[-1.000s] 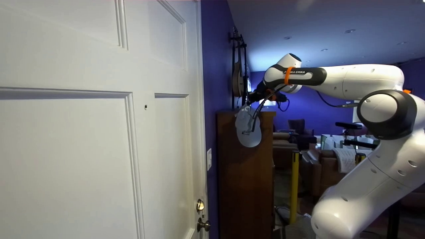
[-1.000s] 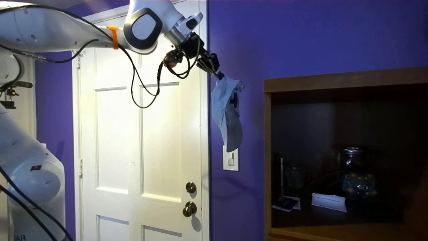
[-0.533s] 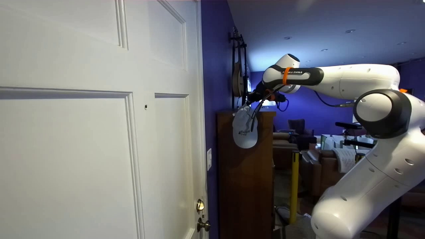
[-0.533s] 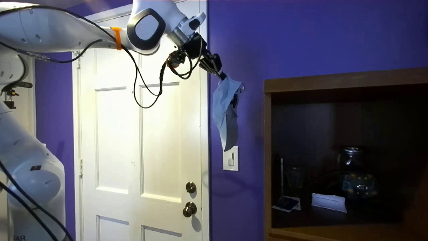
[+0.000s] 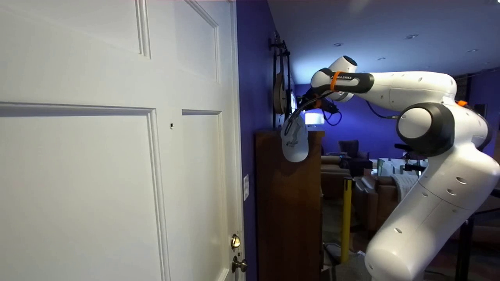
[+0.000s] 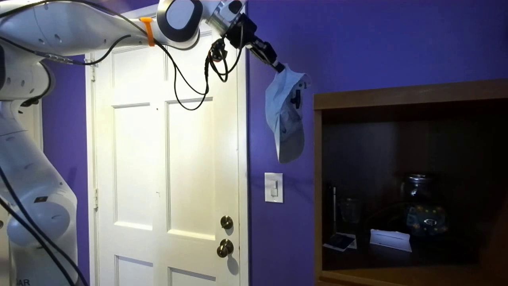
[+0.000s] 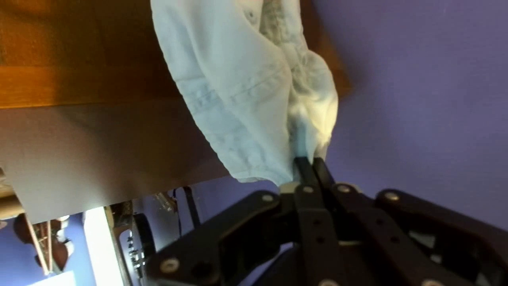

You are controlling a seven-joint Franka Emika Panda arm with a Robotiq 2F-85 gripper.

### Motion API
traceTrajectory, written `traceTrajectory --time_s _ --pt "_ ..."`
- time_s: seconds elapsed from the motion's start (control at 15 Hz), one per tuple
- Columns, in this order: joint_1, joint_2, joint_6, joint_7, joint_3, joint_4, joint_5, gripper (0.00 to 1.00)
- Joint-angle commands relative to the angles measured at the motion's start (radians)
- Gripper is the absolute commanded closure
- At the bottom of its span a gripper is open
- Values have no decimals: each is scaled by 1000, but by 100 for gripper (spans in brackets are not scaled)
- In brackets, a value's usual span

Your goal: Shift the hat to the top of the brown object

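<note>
Black fingers [image 7: 311, 210]: pressed together, gripping the grey hat [image 6: 282, 111]
Hat: hanging brim downward, just beside the brown cabinet [image 5: 289, 210], apart from it
Purple wall [image 6: 377, 43]: behind the hat, bearing a white switch plate [image 6: 274, 187]
White door [image 6: 190, 171]: panelled

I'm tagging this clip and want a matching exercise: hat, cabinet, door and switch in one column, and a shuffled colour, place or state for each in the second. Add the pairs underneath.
Column one
1. Hat
2. Cabinet
3. Door
4. Switch

Column two
A. White and panelled
B. Mounted on the purple wall
C. Hanging from the fingers
D. Brown and open at the front

Right pairs: 1-C, 2-D, 3-A, 4-B
</note>
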Motion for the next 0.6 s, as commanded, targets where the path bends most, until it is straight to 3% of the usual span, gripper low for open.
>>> traceTrajectory --time_s 0.0,0.53 --pt "-38 129 47 109 -30 146 60 99" --pt "-138 306 431 279 -60 177 93 99"
